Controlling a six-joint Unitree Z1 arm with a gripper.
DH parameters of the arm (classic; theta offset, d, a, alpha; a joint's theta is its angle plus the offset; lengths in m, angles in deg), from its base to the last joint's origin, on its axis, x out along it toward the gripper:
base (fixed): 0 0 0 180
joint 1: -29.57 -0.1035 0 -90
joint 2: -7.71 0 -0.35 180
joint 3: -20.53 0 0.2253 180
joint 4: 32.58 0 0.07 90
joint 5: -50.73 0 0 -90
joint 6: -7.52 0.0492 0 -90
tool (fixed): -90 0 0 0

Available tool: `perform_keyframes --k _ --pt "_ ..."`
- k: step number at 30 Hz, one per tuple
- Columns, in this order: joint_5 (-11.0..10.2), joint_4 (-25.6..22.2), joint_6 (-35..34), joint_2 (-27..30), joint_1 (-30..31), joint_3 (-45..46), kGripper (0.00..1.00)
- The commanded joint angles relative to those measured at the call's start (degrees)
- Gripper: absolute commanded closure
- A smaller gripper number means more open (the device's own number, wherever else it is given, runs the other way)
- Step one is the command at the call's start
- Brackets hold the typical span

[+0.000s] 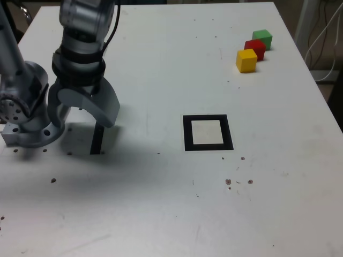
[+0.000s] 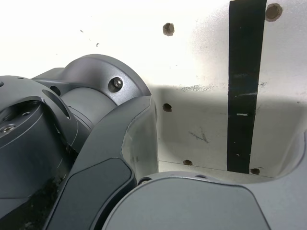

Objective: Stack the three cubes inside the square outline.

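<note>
Gripper (image 1: 83,115) wide, empty, by black strip (image 1: 97,140), exterior view's left; probably parked clear for you. Yellow cube (image 1: 246,61), red cube (image 1: 256,48), green cube (image 1: 262,38) far right; square outline (image 1: 227,131) nearer, bare for stacking.

The exterior view is looking down at a slant from off the arm, standing back far enough to be taking in most of the white table (image 1: 161,203), its far edge running near the top of the picture; it is facing across the tabletop, with the arm (image 1: 83,48) entering at the exterior view's left and the square outline (image 1: 229,133) lying near the middle; the wrist view is riding on the arm and looking down at the tabletop from much nearer, with the gripper (image 2: 230,153) filling its near part and the arm's base (image 2: 103,72) showing beside it; both views are sharing the black strip (image 1: 97,139), the base and the tabletop around them.
</note>
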Motion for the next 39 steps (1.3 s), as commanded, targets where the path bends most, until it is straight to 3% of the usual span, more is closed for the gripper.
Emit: perform_keyframes --k 1,21,25,32,39 --pt "0.06 0.05 -0.06 -0.35 -0.11 -0.22 0.01" --pt "0.92 -1.60 -0.03 0.25 -0.11 -0.98 0.01" --pt "1.23 -4.06 0.05 0.32 -0.16 -2.96 0.01" --pt "-0.46 -11.04 1.20 0.82 -0.51 -7.65 0.01" --pt "-0.45 -14.19 5.71 0.88 -3.91 -13.46 0.01"
